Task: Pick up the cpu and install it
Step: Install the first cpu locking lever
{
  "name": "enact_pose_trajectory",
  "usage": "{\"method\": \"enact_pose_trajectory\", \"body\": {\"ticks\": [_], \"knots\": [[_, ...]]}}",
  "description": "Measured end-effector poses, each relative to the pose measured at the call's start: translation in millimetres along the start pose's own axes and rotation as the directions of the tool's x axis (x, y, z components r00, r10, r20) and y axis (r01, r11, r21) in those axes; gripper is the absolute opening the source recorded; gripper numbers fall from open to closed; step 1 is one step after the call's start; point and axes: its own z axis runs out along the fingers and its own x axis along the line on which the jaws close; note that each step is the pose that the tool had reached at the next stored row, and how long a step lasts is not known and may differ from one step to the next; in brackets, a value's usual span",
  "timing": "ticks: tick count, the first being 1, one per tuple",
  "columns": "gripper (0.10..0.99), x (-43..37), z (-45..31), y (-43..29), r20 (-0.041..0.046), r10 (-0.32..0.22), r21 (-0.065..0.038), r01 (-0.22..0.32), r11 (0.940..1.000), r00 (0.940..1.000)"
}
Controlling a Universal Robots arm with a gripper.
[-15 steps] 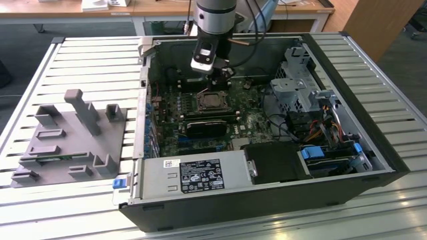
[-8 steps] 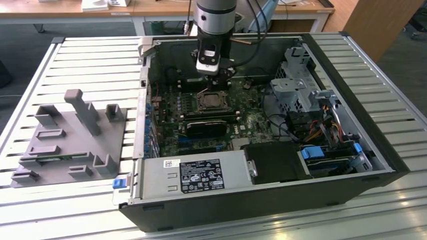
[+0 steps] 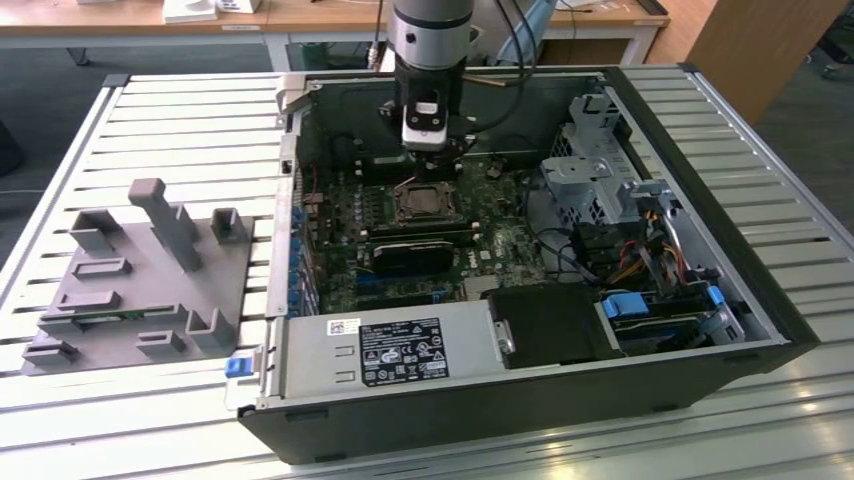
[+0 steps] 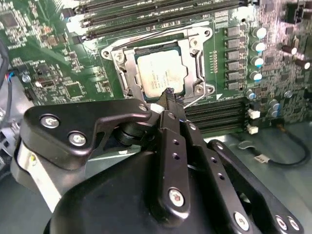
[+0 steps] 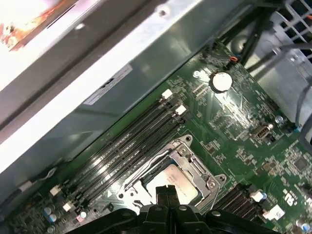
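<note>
cpu (image 4: pixel 160 73) is sitting in the socket (image 4: pixel 124 61) | end effector (image 4: pixel 169 92) is hovering just over it, fingers pressed together, pinching nothing | computer case (image 3: pixel 747 330) is lying open on the bench (image 3: pixel 174 110)

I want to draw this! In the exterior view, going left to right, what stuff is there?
Grey tray → computer case's silver power supply → cpu in its socket, gripper above it → silver drive cage → coloured cables.

cpu (image 5: pixel 176 186) part-hidden behind gripper (image 5: pixel 165 191)
</note>
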Motion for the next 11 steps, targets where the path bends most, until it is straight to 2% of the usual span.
{"method": "enact_pose_trajectory", "body": {"ticks": [5, 8, 11], "knots": [[0.106, 0.0, 1.2, -0.1, -0.0024, -0.089, 0.001, 0.089, 0.9960, 0.9960], [0.106, 0.0, 1.5, -0.1, -0.0040, -0.144, 0.002, 0.144, 0.9896, 0.9896], [0.106, 0.0, 2.2, 0.0, -0.0054, -0.197, 0.001, 0.197, 0.9803, 0.9803]]}}
